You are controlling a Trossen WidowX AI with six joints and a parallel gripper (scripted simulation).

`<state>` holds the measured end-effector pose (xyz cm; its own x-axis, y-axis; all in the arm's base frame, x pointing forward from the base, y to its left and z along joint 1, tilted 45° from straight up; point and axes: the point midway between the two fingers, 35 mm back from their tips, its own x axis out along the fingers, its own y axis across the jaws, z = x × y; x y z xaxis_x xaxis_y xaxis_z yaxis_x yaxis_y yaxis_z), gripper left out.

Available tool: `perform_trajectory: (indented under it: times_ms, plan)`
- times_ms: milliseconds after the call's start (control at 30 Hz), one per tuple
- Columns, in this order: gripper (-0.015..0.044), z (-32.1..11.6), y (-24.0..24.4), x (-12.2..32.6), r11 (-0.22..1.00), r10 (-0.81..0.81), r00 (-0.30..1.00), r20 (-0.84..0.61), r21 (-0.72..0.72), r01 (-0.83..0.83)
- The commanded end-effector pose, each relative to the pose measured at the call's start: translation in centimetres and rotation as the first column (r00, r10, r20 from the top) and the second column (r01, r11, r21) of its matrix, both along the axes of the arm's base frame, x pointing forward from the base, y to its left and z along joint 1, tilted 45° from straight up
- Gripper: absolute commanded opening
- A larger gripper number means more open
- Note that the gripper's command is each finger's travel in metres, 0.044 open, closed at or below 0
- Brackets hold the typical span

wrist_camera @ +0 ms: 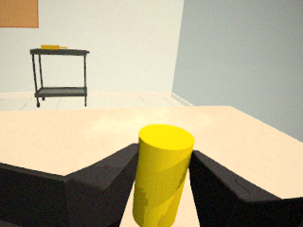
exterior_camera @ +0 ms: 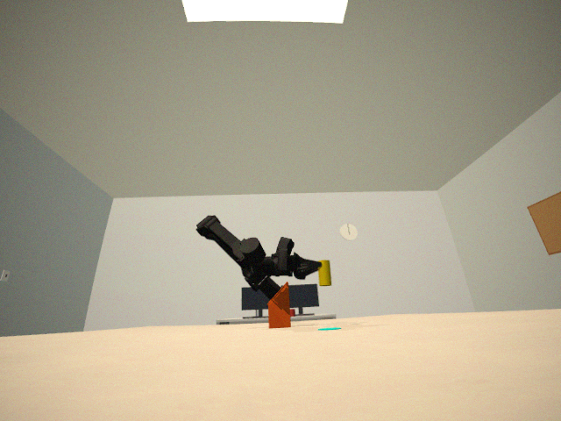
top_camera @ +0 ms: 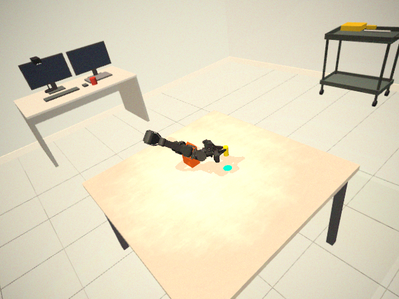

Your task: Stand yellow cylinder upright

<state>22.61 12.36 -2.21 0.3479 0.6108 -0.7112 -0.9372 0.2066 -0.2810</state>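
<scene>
Exterior view: gripper (exterior_camera: 316,267) clamped on the yellow tall cylinder (exterior_camera: 324,273), upright and well above the table (exterior_camera: 408,362), seemingly near over the cyan circle (exterior_camera: 329,329); next, lower it in and let go.

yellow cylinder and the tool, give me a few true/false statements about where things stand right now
1. The tool is shut on the yellow cylinder. True.
2. The cylinder rests on the table. False: the exterior view shows it held well above the surface.
3. The cylinder is near upright. True.
4. The cylinder already stands inside the cyan circle. False: the circle lies bare on the table, apart from the cylinder.
5. The cylinder lies flat on its side. False: its long axis runs roughly vertical in the exterior view.
</scene>
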Motion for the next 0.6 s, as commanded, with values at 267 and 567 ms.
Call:
perform_trajectory:
  times_ms: [267,567]
  plan:
    - [0.0105,-0.1,-0.1,0.0,1.000,0.005,1.000,0.006,0.003,-0.005]
    - [0.0105,-1.9,-2.0,0.5,1.000,0.008,1.000,0.001,-0.009,-0.008]
